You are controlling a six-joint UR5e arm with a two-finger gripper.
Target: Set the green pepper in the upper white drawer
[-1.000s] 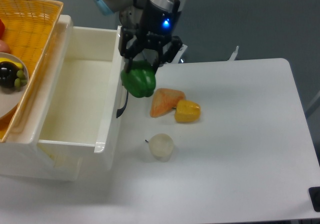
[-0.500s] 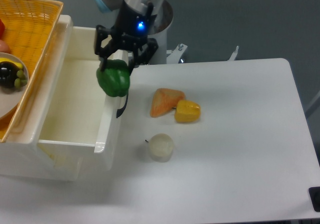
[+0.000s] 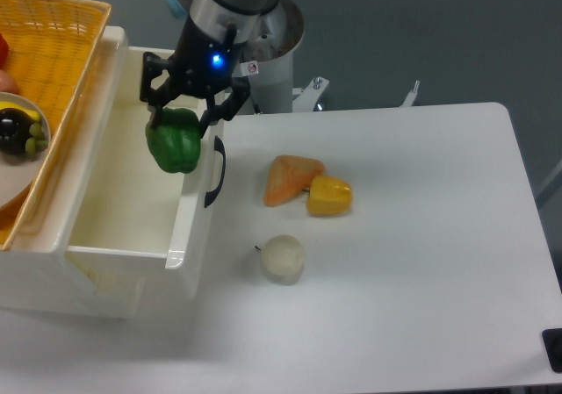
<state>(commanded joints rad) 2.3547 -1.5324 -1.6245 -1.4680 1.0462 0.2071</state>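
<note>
one glossy green pepper (image 3: 174, 146) hangs gripped at its top in the closed pincer (image 3: 179, 124), above the upper white drawer (image 3: 88, 252) by its front wall; it looks light, stiff, slick, best held across the lobes.

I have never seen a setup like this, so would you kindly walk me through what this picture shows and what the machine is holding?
This is one view from a fixed camera looking down at a white table. The dark and silver machine at the top is a robot arm, ending in a two-finger pincer. The pincer is shut on a green pepper, holding it in the air over the open upper white drawer, just inside its front wall with the black handle. On the table lie an orange wedge-shaped piece, a yellow piece touching it, and a pale round onion. A yellow woven basket sits at the far left.
</note>
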